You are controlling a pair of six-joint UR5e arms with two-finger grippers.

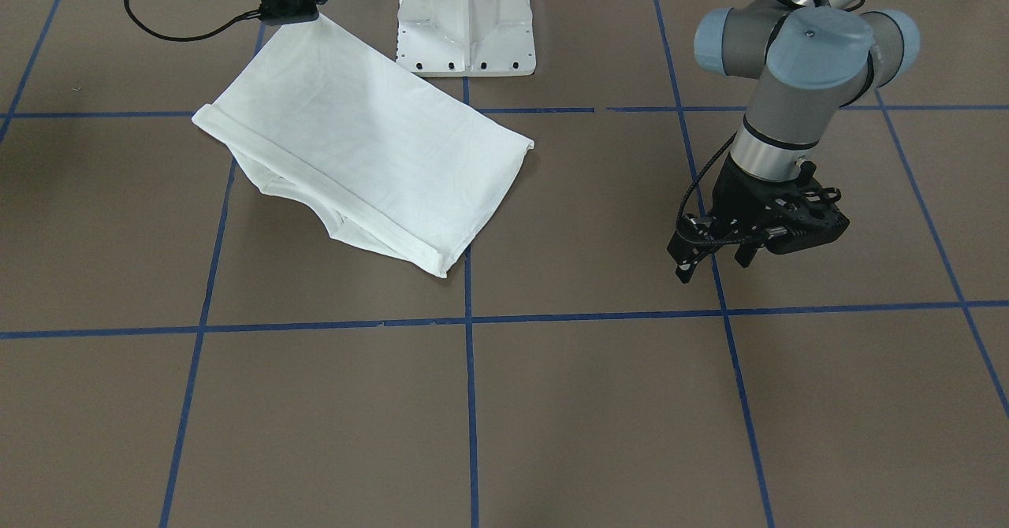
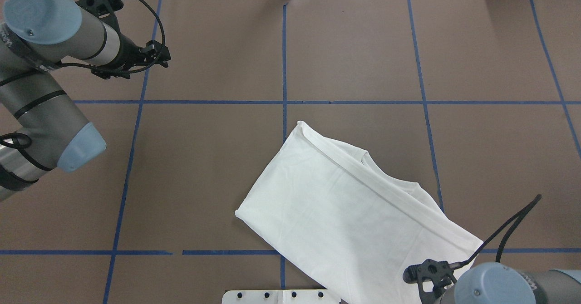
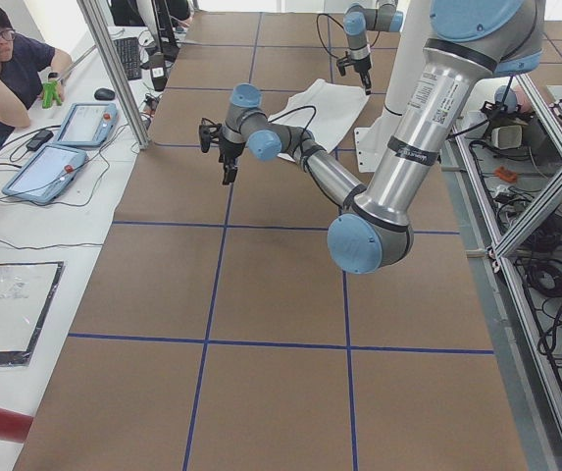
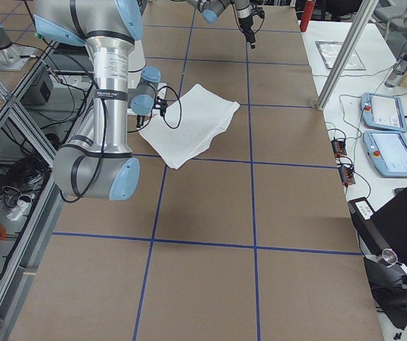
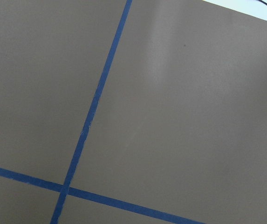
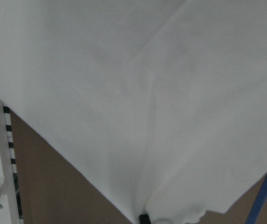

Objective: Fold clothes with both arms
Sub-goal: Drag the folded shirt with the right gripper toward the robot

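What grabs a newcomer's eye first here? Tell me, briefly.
The white T-shirt, folded and lying askew on the brown table, stands out most. The right end effector pinches one corner of it beside the white pedestal, while the left end effector hangs open over bare table, well apart.

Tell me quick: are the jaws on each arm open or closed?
Left gripper: jaws open, holding nothing.
Right gripper: jaws shut on a corner of the shirt.

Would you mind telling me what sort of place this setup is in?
Likely a robotics lab: two robot arms at a tape-gridded table, control tablets alongside, a person seated nearby.
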